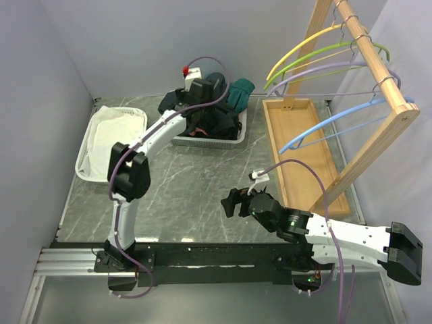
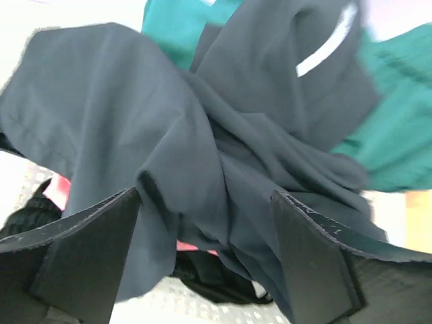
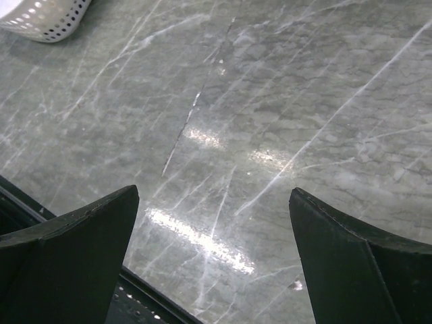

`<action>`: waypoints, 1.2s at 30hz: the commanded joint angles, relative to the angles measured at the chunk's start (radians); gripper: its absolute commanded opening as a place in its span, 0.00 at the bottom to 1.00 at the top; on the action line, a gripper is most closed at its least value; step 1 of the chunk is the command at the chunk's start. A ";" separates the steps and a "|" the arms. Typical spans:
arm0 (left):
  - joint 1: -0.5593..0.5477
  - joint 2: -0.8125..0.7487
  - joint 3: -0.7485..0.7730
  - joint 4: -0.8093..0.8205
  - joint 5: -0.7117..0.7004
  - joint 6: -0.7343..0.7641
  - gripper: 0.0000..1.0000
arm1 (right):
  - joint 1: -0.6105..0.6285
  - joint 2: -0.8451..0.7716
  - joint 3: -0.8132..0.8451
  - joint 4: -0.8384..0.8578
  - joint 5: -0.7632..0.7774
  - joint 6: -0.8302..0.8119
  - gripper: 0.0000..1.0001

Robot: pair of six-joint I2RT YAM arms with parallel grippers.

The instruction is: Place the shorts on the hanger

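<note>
Reaching arm (left): stretched from its base to the back of the bench point(image 1: 196, 182), its wrist over a white perforated basket point(image 1: 202, 142)
Left gripper point(image 2: 206, 202): fingers spread wide, a bunched fold of dark cloth lying in the gap between them; the cloth is not pinched, and whether it touches the pads I cannot tell
Shorts point(image 2: 135, 115): dark navy, crumpled on top of the heap in the basket, filling most of the left wrist view
Teal garment point(image 2: 398, 135): under and behind the shorts, showing at the top and right edge of the heap
Pink cloth point(image 2: 57, 192): a small patch low in the basket, beside the left finger
Right gripper point(image 3: 214, 202): fingers wide apart, nothing between them, above bare grey marble near the front of the bench, well apart from the basket
Hanger point(image 1: 331, 119): light blue, hung by its wire hook on the wooden rack point(image 1: 368, 142) at the right, nearest the front, nothing on it
Other hangers: yellow point(image 1: 304, 47), green point(image 1: 374, 46) and lavender point(image 1: 317, 73), farther back on the same rail
Wooden tray point(image 1: 300, 148): lying under the rack
White mesh bin point(image 1: 108, 142): at the left edge of the bench, tilted
</note>
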 commanded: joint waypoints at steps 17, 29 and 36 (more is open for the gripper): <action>0.009 -0.179 0.091 0.161 0.055 0.092 0.01 | -0.002 0.017 0.097 -0.051 0.111 -0.045 1.00; -0.003 -0.447 0.059 0.188 0.127 0.135 0.01 | 0.000 0.026 0.137 -0.054 0.131 -0.083 1.00; -0.132 -0.580 0.053 0.112 0.061 0.169 0.01 | 0.000 0.023 0.183 -0.046 0.109 -0.096 1.00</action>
